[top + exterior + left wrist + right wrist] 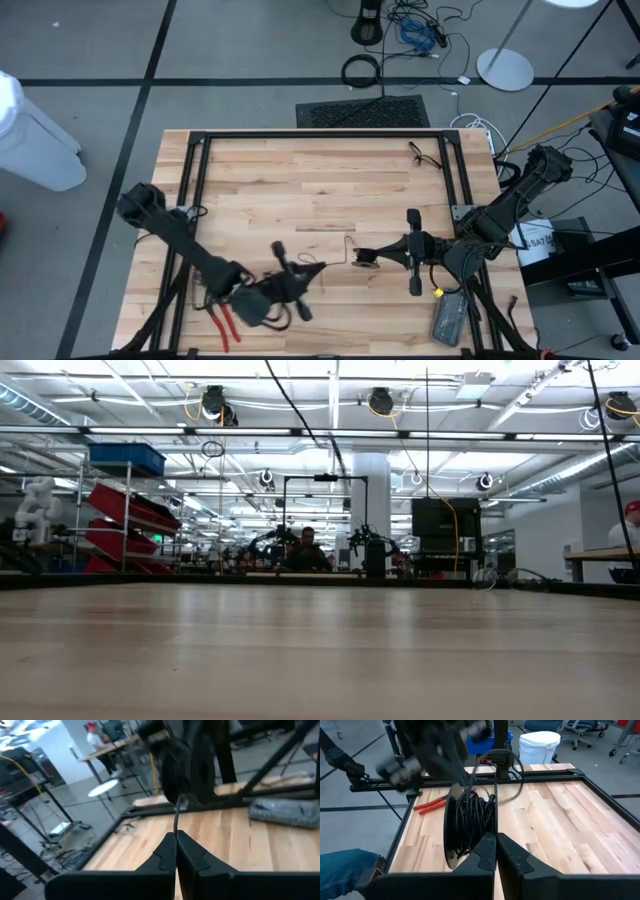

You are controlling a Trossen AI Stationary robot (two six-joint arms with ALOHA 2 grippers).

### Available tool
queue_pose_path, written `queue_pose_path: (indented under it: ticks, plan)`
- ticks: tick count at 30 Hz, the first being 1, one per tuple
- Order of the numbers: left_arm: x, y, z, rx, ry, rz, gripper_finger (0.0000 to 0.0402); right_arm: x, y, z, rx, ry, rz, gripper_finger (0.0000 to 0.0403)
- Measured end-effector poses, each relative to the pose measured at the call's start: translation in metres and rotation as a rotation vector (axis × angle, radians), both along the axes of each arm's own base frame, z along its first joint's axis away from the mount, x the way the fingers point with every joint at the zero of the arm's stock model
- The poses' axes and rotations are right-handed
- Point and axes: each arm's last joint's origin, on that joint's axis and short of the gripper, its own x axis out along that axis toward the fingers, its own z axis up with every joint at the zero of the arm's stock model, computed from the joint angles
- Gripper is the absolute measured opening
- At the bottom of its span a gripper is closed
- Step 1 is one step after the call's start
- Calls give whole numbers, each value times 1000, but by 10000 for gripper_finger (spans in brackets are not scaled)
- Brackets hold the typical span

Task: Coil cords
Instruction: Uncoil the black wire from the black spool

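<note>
Cord (475,812), thin and black, is wound in a bundle on a small round dark spool that the right gripper (378,257) holds edge-up near the middle of the wooden table (300,190), toward the near side; the right wrist view shows its two fingers (485,851) pressed together at the spool's rim, clamped on it. A free strand runs from the bundle through the air above the wood to the left gripper (312,268), whose fingers (172,855) are closed tight on that strand, as the left wrist view shows. The two grippers face each other, near but apart, with the strand between them. Red-handled pliers (222,322) lie by the near left edge, just beside the left arm. A grey flat device (449,320) rests close to the near right corner, next to the right arm. A small tangle of thin dark wire (425,155) sits by the far right rail of the black frame (320,136) that borders the tabletop. The far half of the table is mostly bare wood, well apart from both arms.
</note>
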Motion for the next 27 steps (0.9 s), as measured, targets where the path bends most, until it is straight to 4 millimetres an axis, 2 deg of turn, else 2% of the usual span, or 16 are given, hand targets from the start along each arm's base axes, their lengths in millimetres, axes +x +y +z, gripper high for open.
queue_pose_path:
  ticks: [5,11,14,17,21,27]
  plan:
    - [-22,-10,24,0,-62,2,2,0,0,0,6,0,-3,0]
    - [-41,-26,56,-8,-222,-66,2,3,2,-4,-4,11,-11,0]
    - [-48,-30,69,-30,-321,-147,2,6,2,-5,-9,17,-17,0]
    - [-51,-34,79,-74,-446,-299,2,6,1,-5,-10,16,-21,0]
    - [-49,-37,81,-116,-524,-485,2,6,1,-5,-14,15,-22,0]
    - [-29,-36,64,-130,-509,-533,1,7,0,-5,-17,8,-40,0]
